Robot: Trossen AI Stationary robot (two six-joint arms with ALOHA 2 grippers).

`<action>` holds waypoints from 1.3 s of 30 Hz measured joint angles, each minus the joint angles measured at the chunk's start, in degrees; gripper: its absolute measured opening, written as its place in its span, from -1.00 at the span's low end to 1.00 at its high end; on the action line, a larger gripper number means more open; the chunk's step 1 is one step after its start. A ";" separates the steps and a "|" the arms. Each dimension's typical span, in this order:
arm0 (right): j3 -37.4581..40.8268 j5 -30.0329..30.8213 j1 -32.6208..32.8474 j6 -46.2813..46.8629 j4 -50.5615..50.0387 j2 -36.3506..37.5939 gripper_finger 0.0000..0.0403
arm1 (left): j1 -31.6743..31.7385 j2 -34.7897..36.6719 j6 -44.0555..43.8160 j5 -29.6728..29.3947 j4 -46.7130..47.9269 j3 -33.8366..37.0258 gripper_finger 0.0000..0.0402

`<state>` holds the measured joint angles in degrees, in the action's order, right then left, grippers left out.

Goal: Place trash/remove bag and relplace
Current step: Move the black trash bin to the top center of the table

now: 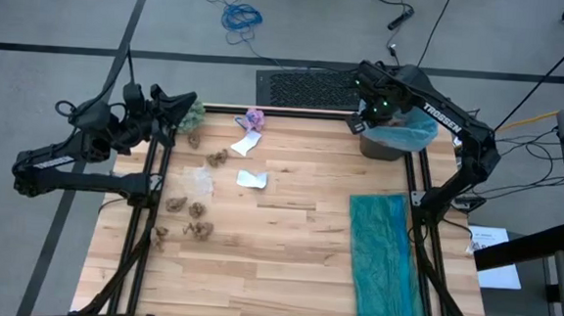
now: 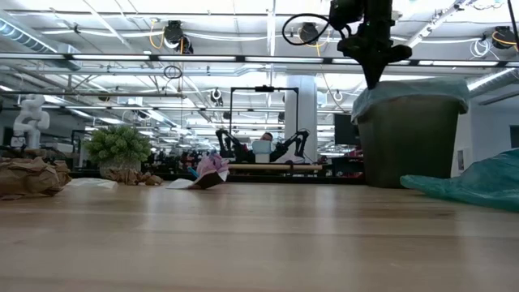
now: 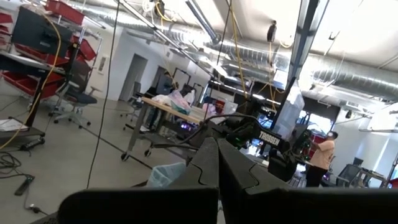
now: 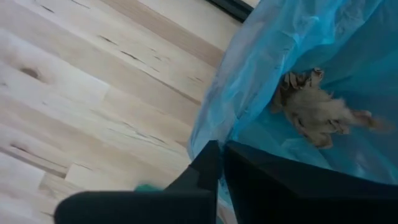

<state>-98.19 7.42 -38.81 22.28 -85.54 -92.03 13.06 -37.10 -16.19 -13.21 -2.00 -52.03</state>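
High view: worktop still holds most trash. Bin with blue liner sits directly under the right gripper, fingers together, pinching the liner at the bin's left rim; one brown wad lies inside. Trash-loading step. Next: reach far left for purple piece. Left gripper parked, closed.

Our two arms are dark, near-black jointed links. The right arm carries white TROSSEN lettering and a small green light near its wrist. A black cable loops beside it. Each hand ends in two dark, flat, tapering fingers.
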 joint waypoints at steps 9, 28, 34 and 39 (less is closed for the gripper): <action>0.13 -6.63 4.74 0.77 1.28 0.20 -1.00 | -0.02 0.00 0.04 0.00 0.00 0.00 -1.00; 0.15 -18.50 20.31 6.69 8.73 0.24 -1.00 | 0.00 0.07 -1.19 0.08 -0.02 0.00 -1.00; 0.15 -18.50 20.57 3.63 10.37 0.24 -0.73 | 0.00 -1.52 -2.92 1.01 2.55 -1.84 -1.00; 0.15 -18.50 20.57 3.51 12.41 0.24 -0.33 | 0.00 -7.19 0.25 0.68 17.72 -11.74 -1.00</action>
<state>-98.04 -11.07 -18.24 25.79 -73.14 -91.79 13.06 -44.29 -15.93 -12.53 15.72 -63.77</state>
